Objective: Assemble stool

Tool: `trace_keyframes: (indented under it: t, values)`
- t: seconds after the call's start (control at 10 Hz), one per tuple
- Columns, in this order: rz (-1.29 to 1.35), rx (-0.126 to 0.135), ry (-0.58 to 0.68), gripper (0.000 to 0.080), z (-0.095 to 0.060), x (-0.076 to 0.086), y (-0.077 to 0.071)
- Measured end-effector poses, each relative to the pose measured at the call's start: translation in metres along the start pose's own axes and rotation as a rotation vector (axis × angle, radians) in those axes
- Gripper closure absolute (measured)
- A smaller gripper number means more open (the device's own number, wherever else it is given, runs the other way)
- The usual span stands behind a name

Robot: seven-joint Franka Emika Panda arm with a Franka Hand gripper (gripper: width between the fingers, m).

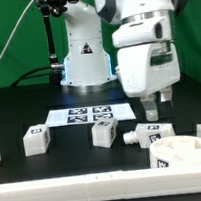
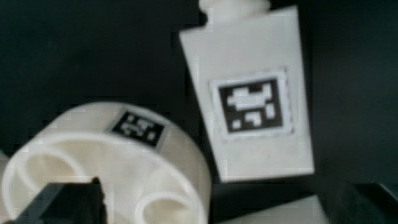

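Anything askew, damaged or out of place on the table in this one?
Nothing broken or spilled. One leg lies on its side beside the seat, under the open gripper; other legs sit scattered along the table. That looks normal for loose parts not yet assembled.

The black surface [image 1: 19, 112] carries a scatter of white parts. The marker board [image 1: 88, 114] lies flat near its middle. Nearer the camera, the left leg [image 1: 34, 140] and the middle leg [image 1: 104, 133] sit well apart. The third leg [image 1: 150, 134] lies on its side just beside the round seat [image 1: 184, 152] toward the exterior view's right. A long white rail [image 1: 87, 180] runs along the front.
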State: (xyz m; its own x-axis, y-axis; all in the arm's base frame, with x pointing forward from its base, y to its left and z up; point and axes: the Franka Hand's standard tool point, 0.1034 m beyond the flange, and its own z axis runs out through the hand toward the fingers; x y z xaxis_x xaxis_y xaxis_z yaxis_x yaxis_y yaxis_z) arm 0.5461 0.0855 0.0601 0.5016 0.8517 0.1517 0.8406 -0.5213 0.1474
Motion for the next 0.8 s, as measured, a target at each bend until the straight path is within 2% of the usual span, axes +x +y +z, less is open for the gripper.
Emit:
trace_keyframes:
  t: [0.1, 0.2, 0.3, 0.4, 0.5, 0.6, 0.7, 0.8]
  values:
    - [0.018, 0.010, -0.010, 0.0150, 0.001, -0.001, -0.002]
    - [0.042, 0.041, -0.045, 0.0150, 0.002, 0.004, -0.010]
    - [0.085, 0.047, -0.076, 0.0150, 0.001, 0.009, -0.014]
    - [0.107, 0.051, -0.119, 0.0150, 0.001, 0.006, -0.016]
    - [0.112, 0.034, -0.130, 0.0150, -0.002, 0.004, -0.012]
    - [0.119, 0.031, -0.162, 0.0150, -0.007, 0.001, -0.010]
    - [0.143, 0.053, -0.216, 0.0150, -0.010, -0.002, -0.009]
    - [0.156, 0.076, -0.282, 0.0150, -0.009, 0.002, -0.016]
